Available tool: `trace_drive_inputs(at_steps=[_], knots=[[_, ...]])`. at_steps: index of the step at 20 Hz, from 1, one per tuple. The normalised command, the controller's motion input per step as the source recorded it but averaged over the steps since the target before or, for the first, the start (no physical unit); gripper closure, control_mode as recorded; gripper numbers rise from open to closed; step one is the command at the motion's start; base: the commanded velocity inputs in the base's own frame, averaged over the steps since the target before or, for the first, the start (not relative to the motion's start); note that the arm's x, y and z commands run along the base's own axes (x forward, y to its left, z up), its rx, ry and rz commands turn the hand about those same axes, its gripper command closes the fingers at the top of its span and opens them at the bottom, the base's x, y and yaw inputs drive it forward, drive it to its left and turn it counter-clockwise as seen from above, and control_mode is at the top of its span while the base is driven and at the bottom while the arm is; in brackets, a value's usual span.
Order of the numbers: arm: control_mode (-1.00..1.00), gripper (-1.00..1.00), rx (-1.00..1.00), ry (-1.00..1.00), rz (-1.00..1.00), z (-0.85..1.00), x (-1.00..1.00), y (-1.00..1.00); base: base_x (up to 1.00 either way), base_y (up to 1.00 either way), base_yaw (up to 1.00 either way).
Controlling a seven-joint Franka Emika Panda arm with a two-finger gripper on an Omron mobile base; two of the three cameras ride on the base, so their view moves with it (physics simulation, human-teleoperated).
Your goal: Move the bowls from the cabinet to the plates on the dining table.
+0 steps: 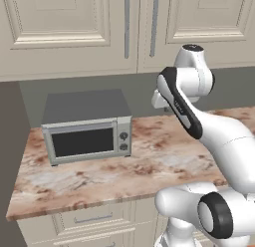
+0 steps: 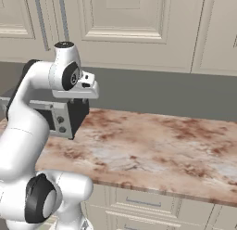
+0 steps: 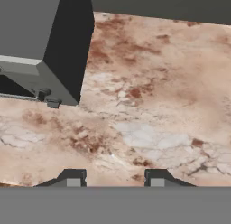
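Observation:
The cream cabinet (image 1: 64, 27) hangs on the wall above the counter, and its raised-panel doors with long grey bar handles (image 1: 127, 24) are closed. The same doors show in the right base view as the cabinet (image 2: 125, 25). The bowls are hidden; the plates and the dining table are out of view. My gripper (image 3: 114, 179) hovers open over bare marbled stone, well below the cabinet doors, with nothing between its fingertips (image 3: 72, 178). It points down at the counter just right of the toaster oven.
A grey toaster oven (image 1: 87, 129) stands on the left half of the pink-brown marbled counter (image 1: 149, 166); its dark side (image 3: 67, 47) is close to my hand. Cream drawer fronts (image 2: 143, 203) run below the counter edge. The grey wall (image 2: 162, 92) backs the counter.

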Motion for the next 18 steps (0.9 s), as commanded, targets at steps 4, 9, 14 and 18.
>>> trace_drive_inputs(at_steps=[4,9,14,18], knots=[[-1.00,-1.00,0.00,-0.05,0.00,0.00,-0.11,0.05,0.00,0.00,0.00],[-1.00,-1.00,0.00,-0.13,0.00,0.05,-0.37,0.08,0.00,0.00,0.00],[-1.00,-1.00,0.01,-0.16,0.01,0.15,-0.37,0.14,0.00,0.00,0.00],[-1.00,-1.00,0.00,-0.11,0.00,0.20,-0.26,0.20,0.00,0.00,0.00]])
